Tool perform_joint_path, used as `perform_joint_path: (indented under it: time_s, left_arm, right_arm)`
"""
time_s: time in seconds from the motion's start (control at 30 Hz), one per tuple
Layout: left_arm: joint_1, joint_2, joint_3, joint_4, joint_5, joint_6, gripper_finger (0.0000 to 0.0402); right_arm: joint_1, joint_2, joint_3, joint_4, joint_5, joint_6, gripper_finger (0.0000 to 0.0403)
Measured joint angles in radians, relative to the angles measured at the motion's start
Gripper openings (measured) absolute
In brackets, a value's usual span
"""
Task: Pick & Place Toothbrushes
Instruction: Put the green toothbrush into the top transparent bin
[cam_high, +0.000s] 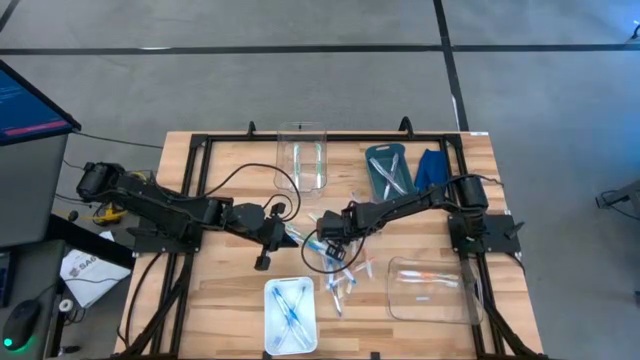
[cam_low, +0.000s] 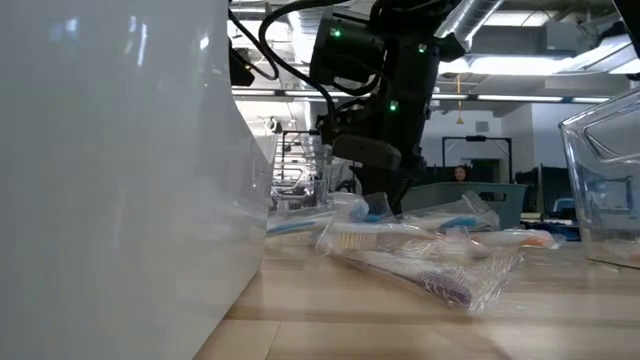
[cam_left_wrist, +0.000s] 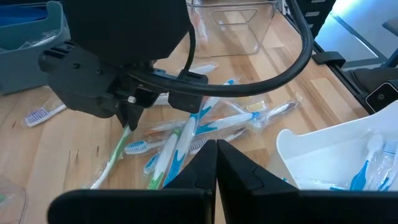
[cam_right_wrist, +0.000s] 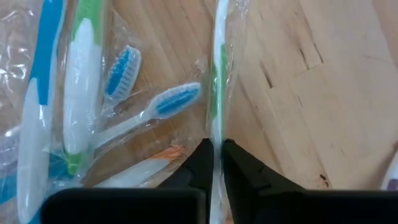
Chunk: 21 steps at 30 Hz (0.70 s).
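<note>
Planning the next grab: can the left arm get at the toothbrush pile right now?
Probably not cleanly. The right gripper is down on the pile, closed on a green toothbrush, between the shut left gripper and it.

Counter (cam_high: 230, 290): pale wood planks, light tan grain, a few dark knots; black frame rails along the edges.

Toothbrushes (cam_left_wrist: 186, 127): translucent whitish handles in clear crinkled wrappers; accents in blue, green and some orange-pink. One green-and-white toothbrush (cam_right_wrist: 217, 81) runs between the black fingers of the right end effector (cam_right_wrist: 216, 155). A blue-bristled head (cam_right_wrist: 177, 99) lies beside it.

White tray (cam_high: 290, 312): blue-handled brushes inside. Teal tray (cam_high: 388, 170): whitish brushes. Clear bin (cam_high: 302, 160): green brushes. Second clear bin (cam_high: 430, 288): an orange-pink streak.

Blue cloth (cam_high: 432, 165): solid deep blue.

Both arms: matte black; left end effector (cam_left_wrist: 216, 163) black.

Floor (cam_high: 300, 60): grey, dark seam lines.
</note>
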Motion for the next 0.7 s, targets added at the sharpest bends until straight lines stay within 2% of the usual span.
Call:
perform_joint_path:
  time_s: [0.17, 0.7]
  left_arm:
    - [0.0, 0.0, 0.0, 0.0, 0.0, 0.0, 0.0002]
    - [0.0, 0.0, 0.0, 0.001, 0.0, 0.002, 0.0002]
  right_arm:
    - [0.0, -0.003, 0.0, -0.007, 0.009, -0.006, 0.0004]
    - [-0.012, -0.064, 0.003, -0.029, 0.038, -0.011, 0.0]
